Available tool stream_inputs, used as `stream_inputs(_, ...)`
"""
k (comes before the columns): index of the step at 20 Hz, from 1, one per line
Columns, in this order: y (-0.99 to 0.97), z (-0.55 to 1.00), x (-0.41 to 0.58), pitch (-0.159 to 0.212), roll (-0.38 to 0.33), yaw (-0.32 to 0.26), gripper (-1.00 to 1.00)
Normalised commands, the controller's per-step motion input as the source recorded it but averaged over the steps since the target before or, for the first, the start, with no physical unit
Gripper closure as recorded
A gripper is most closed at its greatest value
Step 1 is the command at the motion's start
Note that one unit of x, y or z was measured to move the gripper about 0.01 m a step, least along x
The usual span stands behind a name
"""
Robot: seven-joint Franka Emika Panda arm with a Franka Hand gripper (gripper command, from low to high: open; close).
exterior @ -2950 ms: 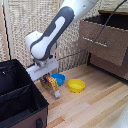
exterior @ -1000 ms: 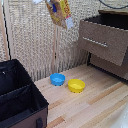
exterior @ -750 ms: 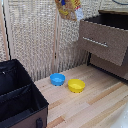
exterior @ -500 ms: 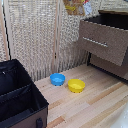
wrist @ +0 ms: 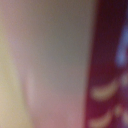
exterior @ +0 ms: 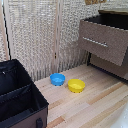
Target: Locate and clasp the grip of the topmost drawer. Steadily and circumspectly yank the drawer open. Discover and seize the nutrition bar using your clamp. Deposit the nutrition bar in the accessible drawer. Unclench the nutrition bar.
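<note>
Since a second ago the nutrition bar (exterior: 95, 2) has risen to the exterior view's top edge above the topmost drawer (exterior: 104, 41), drawer pulled open, blue bowl (exterior: 57, 79) beside yellow bowl (exterior: 76, 85), clamp out of frame, grip cannot be told.

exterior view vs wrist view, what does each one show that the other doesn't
Only the exterior view shows the scene: the topmost drawer pulled open, the blue bowl beside the yellow bowl on the wooden floor, and a black bin. Only the wrist view shows a blurred close-up of a pale surface next to dark red print, too blurred to identify. Nothing can be matched between the two; the gripper is in neither.
</note>
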Motion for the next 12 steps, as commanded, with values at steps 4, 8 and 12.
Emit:
stream_inputs(4,-1.0,0.48,0.021,0.016,0.082,0.0,1.0)
stream_inputs(8,-0.98,0.27,0.034,0.001,0.062,0.014,1.0)
stream_inputs(12,-0.85,0.02,0.016,-0.031,0.047,0.087,1.0)
